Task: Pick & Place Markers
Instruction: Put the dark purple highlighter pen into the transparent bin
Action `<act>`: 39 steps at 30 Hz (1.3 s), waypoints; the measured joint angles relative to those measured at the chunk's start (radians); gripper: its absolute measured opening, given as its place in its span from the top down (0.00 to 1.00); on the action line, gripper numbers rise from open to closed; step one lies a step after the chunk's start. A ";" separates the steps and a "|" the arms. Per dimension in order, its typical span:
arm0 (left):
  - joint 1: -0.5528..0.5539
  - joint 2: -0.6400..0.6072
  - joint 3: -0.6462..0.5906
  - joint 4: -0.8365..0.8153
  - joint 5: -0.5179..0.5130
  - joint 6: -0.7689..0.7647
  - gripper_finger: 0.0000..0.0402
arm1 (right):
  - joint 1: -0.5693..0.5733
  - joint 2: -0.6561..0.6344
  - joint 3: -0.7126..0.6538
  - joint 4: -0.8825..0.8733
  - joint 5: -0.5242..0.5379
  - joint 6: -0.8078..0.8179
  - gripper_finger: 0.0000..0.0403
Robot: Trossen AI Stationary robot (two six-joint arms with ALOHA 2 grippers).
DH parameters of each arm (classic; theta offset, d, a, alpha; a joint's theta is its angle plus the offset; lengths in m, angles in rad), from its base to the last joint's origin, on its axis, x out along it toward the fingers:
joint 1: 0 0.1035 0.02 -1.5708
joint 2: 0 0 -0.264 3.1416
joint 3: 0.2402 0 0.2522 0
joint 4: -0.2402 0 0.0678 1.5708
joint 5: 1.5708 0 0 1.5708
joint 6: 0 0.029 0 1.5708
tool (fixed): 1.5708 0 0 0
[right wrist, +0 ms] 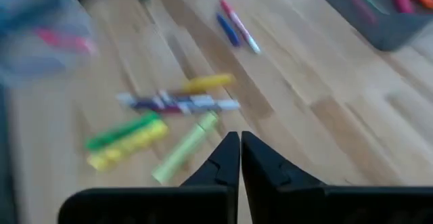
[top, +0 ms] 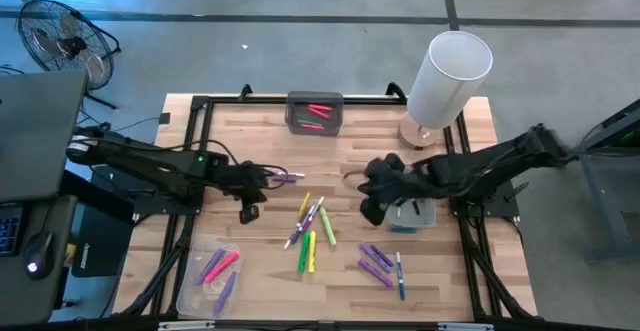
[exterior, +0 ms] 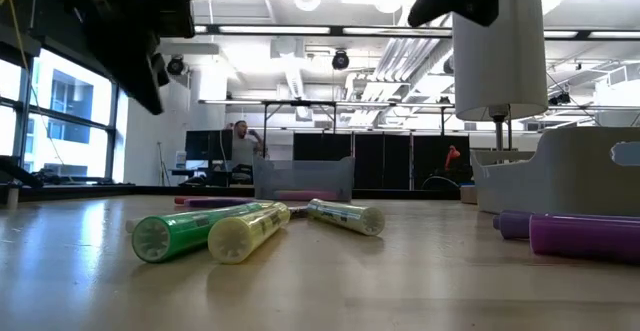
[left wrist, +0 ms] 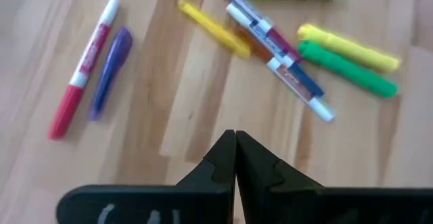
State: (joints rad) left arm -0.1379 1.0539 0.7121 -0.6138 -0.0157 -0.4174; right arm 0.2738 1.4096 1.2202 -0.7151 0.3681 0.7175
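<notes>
Left gripper (left wrist: pixel 235 158) clenched on nothing, hung above bare wood. Right gripper (right wrist: pixel 239 158) likewise clenched and empty, near the grey tray (top: pixel 412 217). Markers (top: pixel 310 229) lay loose mid-table, others in the far bin (top: pixel 315 112) and clear tray (top: pixel 215 276). No barrel print readable.

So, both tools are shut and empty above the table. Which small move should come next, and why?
Probably open the left tool and lower it toward the yellow marker, the nearest one of the loose cluster ahead of it. Its fingers are pressed together holding nothing, so it cannot grasp yet. The right tool is likewise shut and empty over bare wood.
</notes>
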 joint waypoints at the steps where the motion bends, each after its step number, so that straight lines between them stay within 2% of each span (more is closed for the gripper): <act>1: 0.000 -0.034 -0.019 -0.038 -0.002 0.001 1.00 | 0.011 0.046 0.057 -0.046 -0.004 -0.002 0.99; 4: 0.000 -0.080 -0.031 0.008 -0.002 0.010 1.00 | 0.050 0.190 0.217 -0.194 -0.026 -0.008 0.99; 7: 0.000 -0.107 -0.052 -0.035 -0.002 0.045 1.00 | 0.096 0.315 0.348 -0.298 -0.032 0.033 0.99; 10: 0.000 -0.103 -0.045 -0.020 0.003 0.075 1.00 | 0.137 0.415 0.440 -0.392 -0.044 0.122 0.97; 13: 0.000 -0.102 -0.047 -0.011 0.027 0.105 1.00 | 0.175 0.490 0.490 -0.433 -0.112 0.193 0.91; 19: 0.000 -0.094 -0.047 -0.022 0.033 0.145 1.00 | 0.253 0.573 0.475 -0.432 -0.231 0.279 0.72; 23: 0.000 -0.093 -0.047 -0.018 0.033 0.161 1.00 | 0.300 0.603 0.421 -0.387 -0.274 0.320 0.65; 27: 0.000 -0.094 -0.047 -0.015 0.033 0.162 1.00 | 0.326 0.601 0.345 -0.270 -0.281 0.380 0.64; 39: 0.000 -0.094 -0.047 -0.015 0.058 0.151 1.00 | 0.331 0.602 0.155 -0.038 -0.380 0.403 0.72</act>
State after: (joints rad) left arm -0.1383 0.9604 0.6655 -0.6285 0.0425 -0.2661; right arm 0.6051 2.0113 1.3754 -0.7527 -0.0117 1.1202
